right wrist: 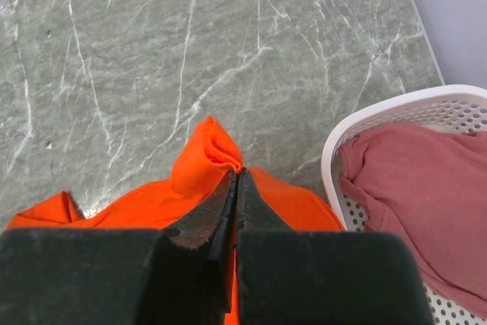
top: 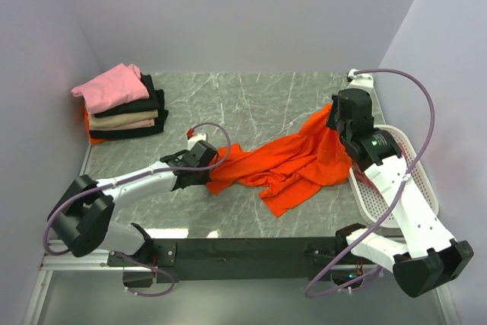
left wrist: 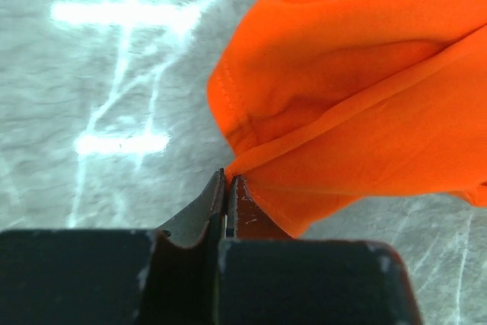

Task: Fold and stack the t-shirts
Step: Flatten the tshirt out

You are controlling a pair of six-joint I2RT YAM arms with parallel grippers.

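Near the front edge, left gripper [left wrist: 228, 185] is clamped on the orange shirt's [top: 293, 164] hem. Mid-table the shirt lies crumpled. Right gripper [right wrist: 237, 179] pinches its raised far end (basket [top: 428, 188] beside it holds a rose shirt [right wrist: 411, 188]). Likely the spreading step: next, pull it taut and lay it flat. Stack [top: 122, 108] sits far left.

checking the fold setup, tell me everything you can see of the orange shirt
The orange shirt is thin, soft, bright cloth with a stitched hem, unfolded and crumpled. It stretches across the marble table between two claws: the left claw pinches its hem low down, the right claw pinches a bunched fold, raised. Its middle lies on the table.
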